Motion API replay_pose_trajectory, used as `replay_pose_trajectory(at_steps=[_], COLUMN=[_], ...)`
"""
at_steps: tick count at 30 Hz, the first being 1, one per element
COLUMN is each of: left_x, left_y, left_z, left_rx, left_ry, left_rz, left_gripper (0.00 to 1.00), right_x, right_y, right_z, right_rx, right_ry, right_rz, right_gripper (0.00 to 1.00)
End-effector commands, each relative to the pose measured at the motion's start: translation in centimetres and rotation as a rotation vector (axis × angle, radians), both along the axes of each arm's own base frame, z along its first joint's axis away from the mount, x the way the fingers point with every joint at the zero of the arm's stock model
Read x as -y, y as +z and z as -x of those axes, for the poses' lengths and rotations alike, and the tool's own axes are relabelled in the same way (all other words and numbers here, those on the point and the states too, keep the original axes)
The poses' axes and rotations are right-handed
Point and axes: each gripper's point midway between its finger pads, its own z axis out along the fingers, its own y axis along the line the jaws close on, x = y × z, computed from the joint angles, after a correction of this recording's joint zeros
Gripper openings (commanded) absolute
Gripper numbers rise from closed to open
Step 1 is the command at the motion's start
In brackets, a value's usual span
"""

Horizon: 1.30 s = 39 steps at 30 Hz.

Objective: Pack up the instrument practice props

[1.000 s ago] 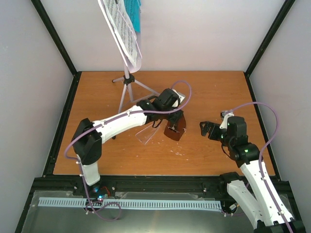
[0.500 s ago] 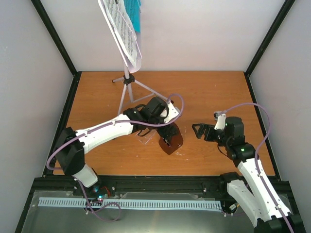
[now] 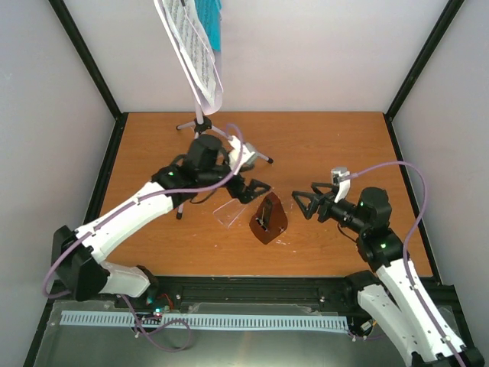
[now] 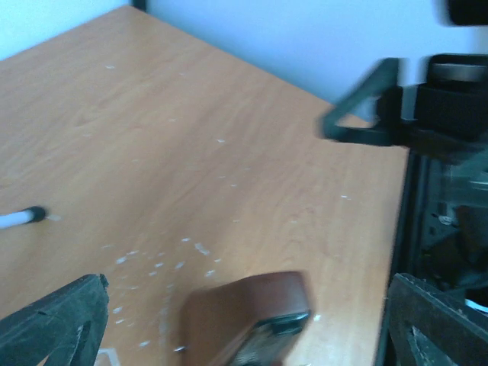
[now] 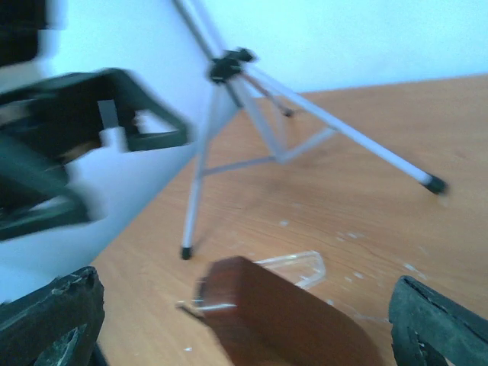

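Observation:
The small brown metronome [image 3: 269,219] stands on the table with no cover on; it also shows in the left wrist view [image 4: 244,320] and the right wrist view [image 5: 282,320]. Its clear cover [image 3: 229,212] lies flat just left of it and shows in the right wrist view [image 5: 293,267]. My left gripper [image 3: 248,189] is open and empty, just up-left of the metronome [image 4: 248,309]. My right gripper [image 3: 306,205] is open and empty, just right of it [image 5: 244,305]. The tripod music stand [image 3: 200,126] stands at the back, holding white sheet music [image 3: 195,53] and a teal booklet [image 3: 212,27].
The stand's legs [image 5: 335,130] spread over the table behind the metronome, with one foot [image 4: 23,217] near my left gripper. Black frame posts [image 3: 92,69] and white walls enclose the table. White specks [image 4: 160,263] dot the wood.
My left gripper set the metronome down, let go of it, opened, and drew back up and slightly left. My right gripper moved left toward the metronome.

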Motion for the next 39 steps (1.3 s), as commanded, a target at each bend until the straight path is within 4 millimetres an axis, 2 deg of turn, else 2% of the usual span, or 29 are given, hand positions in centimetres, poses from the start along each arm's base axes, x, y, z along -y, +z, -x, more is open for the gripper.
replay_pose_trajectory(at_steps=[1,3,5,8,11,14,18,27,31,39], left_x=[-5.1,-7.9,-9.7,-11.5,-13.9,-15.2,-15.7,-15.2,-15.2,-15.2], left_y=[-2.0,-2.6,-2.5,-2.5,-3.0,-3.4,-3.9,-4.7,-4.1,-4.7], left_z=[-3.7,-5.7,-6.9,-7.8,-9.3,-9.7,-9.6,-9.9,-10.0,-10.2], left_rx=[-0.009,-0.028,-0.005,0.109,0.163,0.191,0.190,0.163,0.196,0.182], left_ry=[0.088,0.154,0.206,0.292,0.430,0.501,0.527,0.510,0.509,0.512], left_rz=[0.034,0.062,0.072,0.040,-0.047,-0.076,-0.091,-0.096,-0.080,-0.092], left_gripper=[0.99,0.99,1.00,0.99,0.99,1.00,0.99,0.99,1.00,1.00], right_x=[-2.4,-3.5,-4.8,-6.4,-7.0,-7.7,-8.6,-9.2,-9.0,-9.3], right_y=[3.9,3.6,2.5,0.8,-0.2,-2.0,-4.2,-6.9,-7.7,-8.3], right_z=[1.8,2.0,2.2,2.5,2.4,2.1,1.6,1.1,0.7,-0.2], right_rx=[0.260,0.295,0.298,0.316,0.352,0.355,0.354,0.377,0.392,0.396], right_ry=[0.080,0.096,0.121,0.149,0.130,0.121,0.126,0.075,0.023,-0.032], right_rz=[0.001,0.018,0.052,0.113,0.135,0.192,0.287,0.336,0.352,0.404], right_gripper=[1.00,1.00,1.00,1.00,1.00,1.00,1.00,1.00,1.00,0.99])
